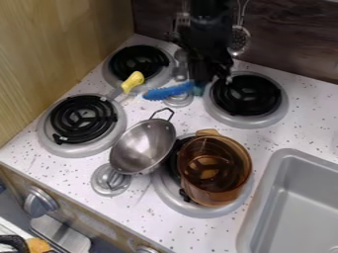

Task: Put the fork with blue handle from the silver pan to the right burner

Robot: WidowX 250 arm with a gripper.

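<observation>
Nearest the camera, well apart from the end effector [207,82] and toward the picture's lower left, lies a partly visible black and orange object [37,245]. Closer in, on the slanted front panel, is a round grey control knob [40,200]. Toward the lower right from the end effector, a grey sink basin [302,198] is set in the white speckled tabletop [300,132]. Between the sink and the silver metal pan [143,145], a transparent amber pot [213,170] stands upright on a black coil burner. The pan is below and to the left of the end effector, its loop handle pointing up toward it.

The fork with the blue handle is out of the pan: its ribbed blue handle [168,91] extends leftward from just beside the end effector's lower end, while the tines cannot be made out. The end effector grips it, though whether it stands wide or narrow, I cannot tell. Just to the end effector's right is the right rear burner [248,95]. Farther left, a yellow-handled utensil [132,82] lies between two black coil burners.
</observation>
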